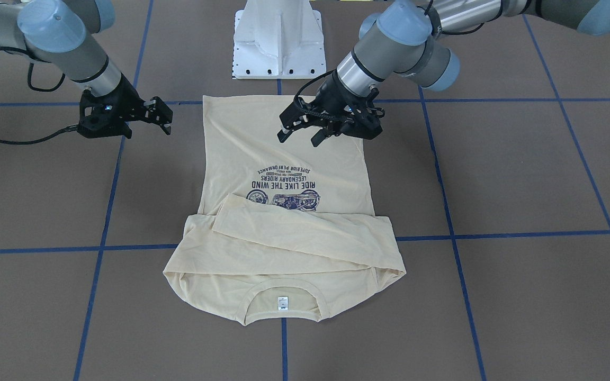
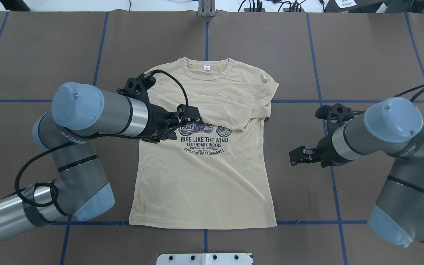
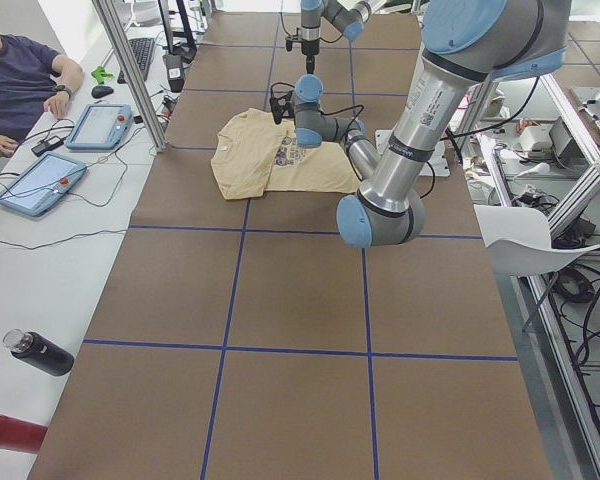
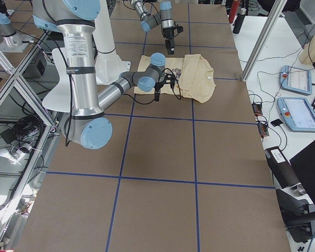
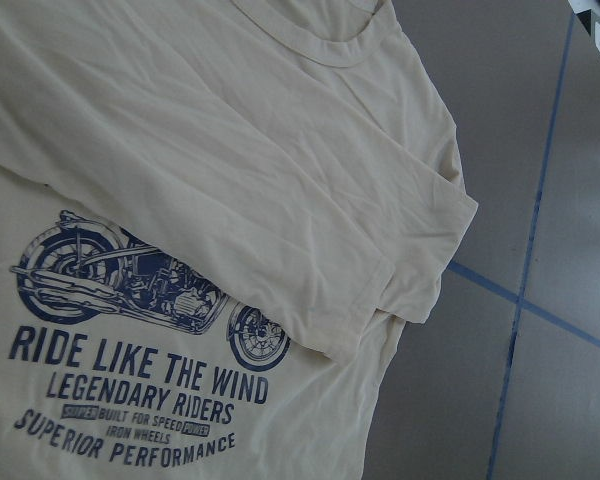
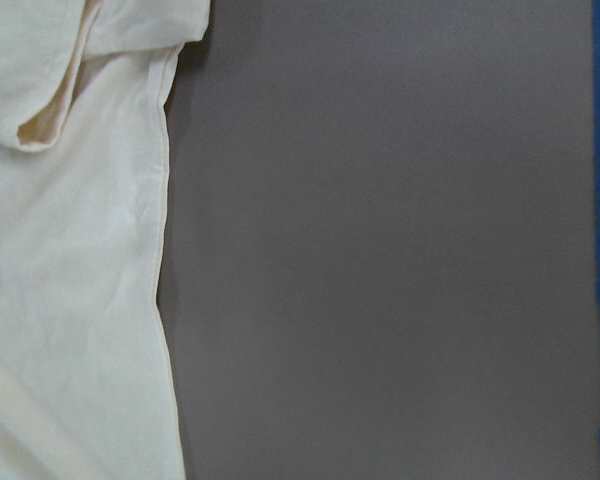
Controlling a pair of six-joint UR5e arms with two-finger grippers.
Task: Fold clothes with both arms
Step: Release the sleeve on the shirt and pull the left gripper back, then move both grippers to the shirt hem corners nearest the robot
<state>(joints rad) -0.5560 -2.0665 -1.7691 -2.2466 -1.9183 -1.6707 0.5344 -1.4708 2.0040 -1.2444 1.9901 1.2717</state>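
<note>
From the front you see the shirt (image 1: 284, 159) flat on the table (image 1: 522, 174), sleeves (image 1: 305, 233) folded across, left gripper (image 1: 299, 135) spread above it, right gripper (image 1: 166, 119) spread beside it — overhead, the left arm (image 2: 98, 114) hides the shirt's side — and from the left end, a person (image 3: 20, 75) sits by two tablets (image 3: 100, 125).

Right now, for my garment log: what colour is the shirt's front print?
Navy blue print, clearest in the left wrist view.
</note>
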